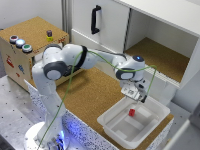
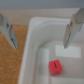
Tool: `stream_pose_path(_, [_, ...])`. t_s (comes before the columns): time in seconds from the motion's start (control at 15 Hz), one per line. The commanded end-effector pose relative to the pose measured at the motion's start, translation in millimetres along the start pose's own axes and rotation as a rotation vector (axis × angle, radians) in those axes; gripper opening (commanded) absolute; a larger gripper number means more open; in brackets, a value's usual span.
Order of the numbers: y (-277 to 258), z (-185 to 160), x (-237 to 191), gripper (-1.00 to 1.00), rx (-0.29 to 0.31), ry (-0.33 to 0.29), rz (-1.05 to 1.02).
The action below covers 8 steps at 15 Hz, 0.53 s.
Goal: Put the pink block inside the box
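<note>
Release step looks done, or as good as done: pink block [image 1: 132, 112] sitting on the ribbed floor of the box [image 1: 111, 121], roughly midway left to right in the exterior view, toward the far wall but apparently not touching. Confirmed in the wrist view: block [image 2: 54, 66] resting flat inside the tub, white rim [image 2: 30, 45] curving round it, cork surface [image 2: 10, 65] outside.

Gripper [image 1: 139, 98] spread wide, holding nothing. Both fingers [image 2: 68, 34] visible in the wrist view, well apart, clear gap between. Hovering above the far side of the box, block directly below and between the finger lines, no contact.

Judgement: task effectively complete as things lie. Next move calls only for a straight lift away from the tub, keeping fingers off the rim and the block. No regrasp needed unless the block needs centring.

Risk minimal: a sideways exit could clip the flared rim and shift the light tub on the cork. Vertical exit preferred.

White cabinet [image 1: 165, 30] beyond on the far right, button box [image 1: 30, 45] far left, both well apart from the work area.
</note>
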State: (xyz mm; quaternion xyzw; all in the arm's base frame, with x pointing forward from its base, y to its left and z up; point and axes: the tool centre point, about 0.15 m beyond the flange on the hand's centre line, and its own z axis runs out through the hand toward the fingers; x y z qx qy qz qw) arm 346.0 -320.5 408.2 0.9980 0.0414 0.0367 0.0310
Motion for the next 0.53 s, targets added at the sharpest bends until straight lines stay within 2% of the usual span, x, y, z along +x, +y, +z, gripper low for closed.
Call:
stream_pose_path(0.0, [-92,-92,-16,1.00,-0.134,0.030,-0.036])
stream_pose_path(0.27, [-175,-128,23,1.00,-0.128,0.043,-0.214])
stream_pose_path(0.47, [-260,-139,47,1.00,-0.071,0.040,-0.390])
